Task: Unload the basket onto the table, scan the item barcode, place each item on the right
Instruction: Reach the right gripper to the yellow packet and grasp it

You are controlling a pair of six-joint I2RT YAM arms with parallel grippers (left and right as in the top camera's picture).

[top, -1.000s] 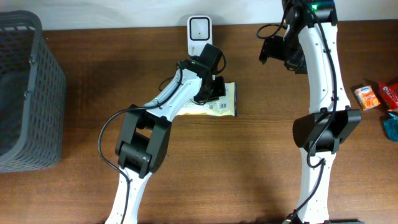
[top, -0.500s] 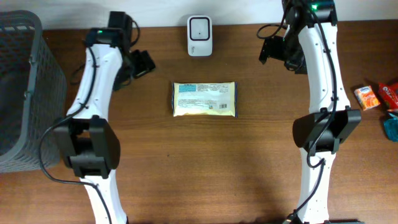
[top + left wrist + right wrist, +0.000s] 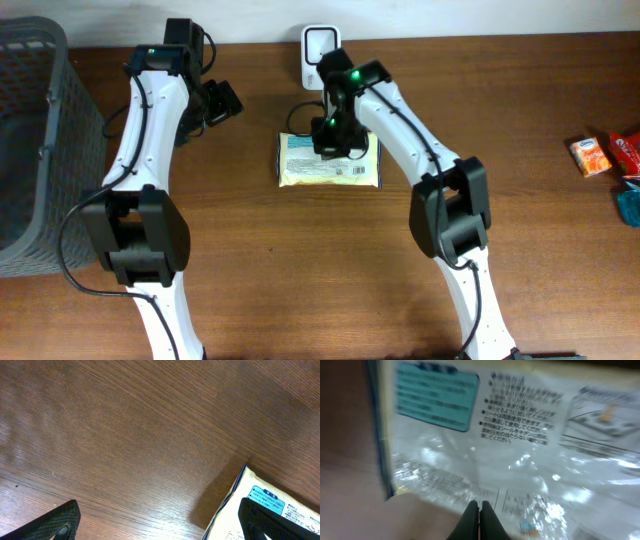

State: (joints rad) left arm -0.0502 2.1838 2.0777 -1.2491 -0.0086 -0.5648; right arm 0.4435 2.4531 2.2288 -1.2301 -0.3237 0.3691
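A: What is the packet (image 3: 330,172) like?
B: Flat, rectangular and pale yellow, in glossy clear film that catches the light in crinkled patches. A teal panel and blocks of small black print sit on its face. It lies flat on the tabletop (image 3: 300,280), just in front of the scanner (image 3: 316,42), with its long edges running left to right.
A: And the scanner?
B: A small white box with rounded corners and a square window, at the far edge of the tabletop. In the overhead view the right arm overlaps its lower right corner.
A: The right hand (image 3: 334,140)?
B: Over the packet's upper middle, pointing down. In the wrist view its two dark fingertips (image 3: 470,525) are pressed together with no gap, right at the film. I cannot tell whether they touch or pinch it.
A: The left hand (image 3: 224,102)?
B: Spread wide and holding nothing, above bare wood to the left of the packet. Its wrist view catches the packet's corner beside one textured black fingertip (image 3: 60,521).
A: Surface and room?
B: Dark brown wood with fine straight grain. A grey lattice basket (image 3: 40,150) stands at the left edge. Small orange, red and teal packs (image 3: 590,157) sit at the right edge, well apart from the packet. Broad stretches of wood lie on both sides of the packet and in front of it.
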